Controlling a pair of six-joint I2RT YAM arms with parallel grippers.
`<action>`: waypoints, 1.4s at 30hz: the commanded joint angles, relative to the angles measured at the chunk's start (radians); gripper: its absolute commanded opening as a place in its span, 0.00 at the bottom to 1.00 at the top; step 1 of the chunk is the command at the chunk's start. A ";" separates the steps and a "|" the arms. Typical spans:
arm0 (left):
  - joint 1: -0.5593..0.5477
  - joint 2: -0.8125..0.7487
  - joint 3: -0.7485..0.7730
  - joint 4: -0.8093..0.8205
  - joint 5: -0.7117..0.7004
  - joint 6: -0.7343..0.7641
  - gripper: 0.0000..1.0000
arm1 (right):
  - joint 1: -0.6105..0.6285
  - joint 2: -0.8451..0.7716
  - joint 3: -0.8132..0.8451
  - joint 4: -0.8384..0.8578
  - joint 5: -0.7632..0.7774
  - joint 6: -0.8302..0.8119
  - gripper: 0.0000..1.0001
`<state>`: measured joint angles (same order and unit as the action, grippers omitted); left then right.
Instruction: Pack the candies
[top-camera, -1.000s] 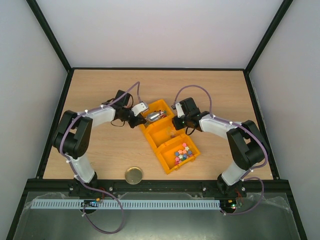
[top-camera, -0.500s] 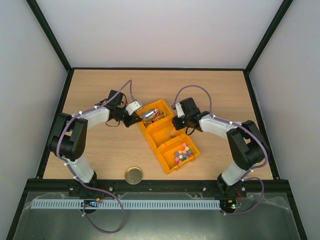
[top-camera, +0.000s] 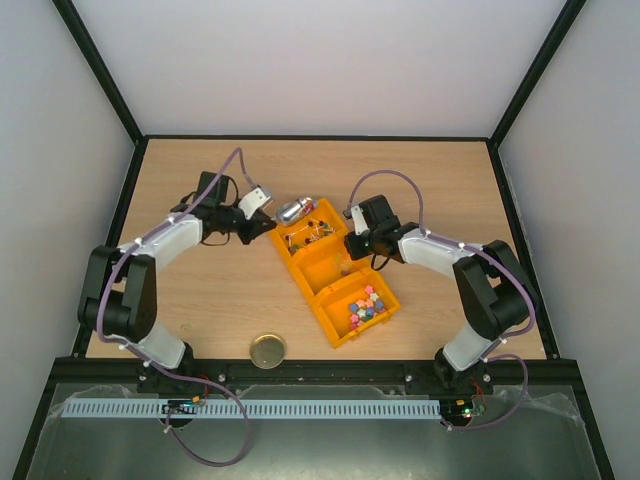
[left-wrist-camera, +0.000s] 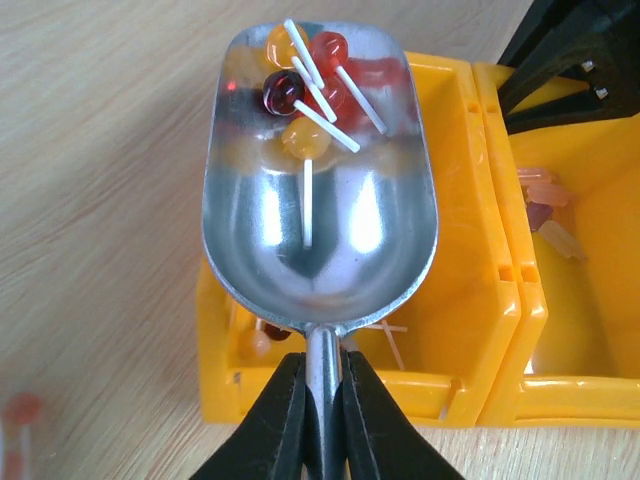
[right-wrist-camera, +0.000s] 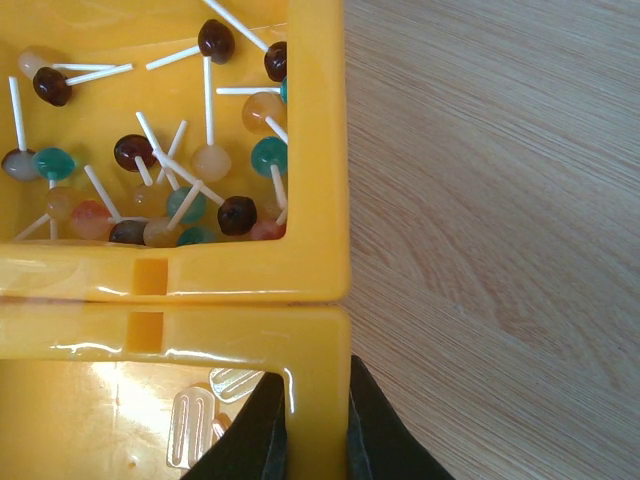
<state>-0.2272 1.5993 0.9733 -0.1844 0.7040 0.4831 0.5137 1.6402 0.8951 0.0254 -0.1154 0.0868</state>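
Observation:
My left gripper is shut on the handle of a silver metal scoop. The scoop holds a few red, dark and orange lollipop candies above the far-left edge of the far yellow bin. That bin holds several more lollipops. My right gripper is shut on the right wall of the middle bin, which holds clear flat candies. The near bin holds bright pink, blue, green and yellow candies.
The three yellow bins stand joined in a diagonal row mid-table. A round gold lid lies near the front edge. A small blurred reddish piece lies on the wood left of the far bin.
My left arm has swung left and away, carrying the scoop from inside the far bin to its far-left edge. The right arm and the bins have not moved.

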 joint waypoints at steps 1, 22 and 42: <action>0.051 -0.068 0.034 -0.054 0.044 0.001 0.02 | -0.012 0.020 0.025 -0.002 0.029 0.012 0.01; 0.397 -0.112 0.198 -0.549 -0.077 0.264 0.02 | -0.034 0.042 0.054 0.002 0.040 0.027 0.01; 0.333 0.030 0.333 -0.667 -0.343 0.284 0.02 | -0.038 0.049 0.058 0.007 0.047 0.036 0.01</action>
<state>0.1326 1.6039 1.2659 -0.8059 0.4217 0.7563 0.4839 1.6703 0.9272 0.0299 -0.0956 0.1093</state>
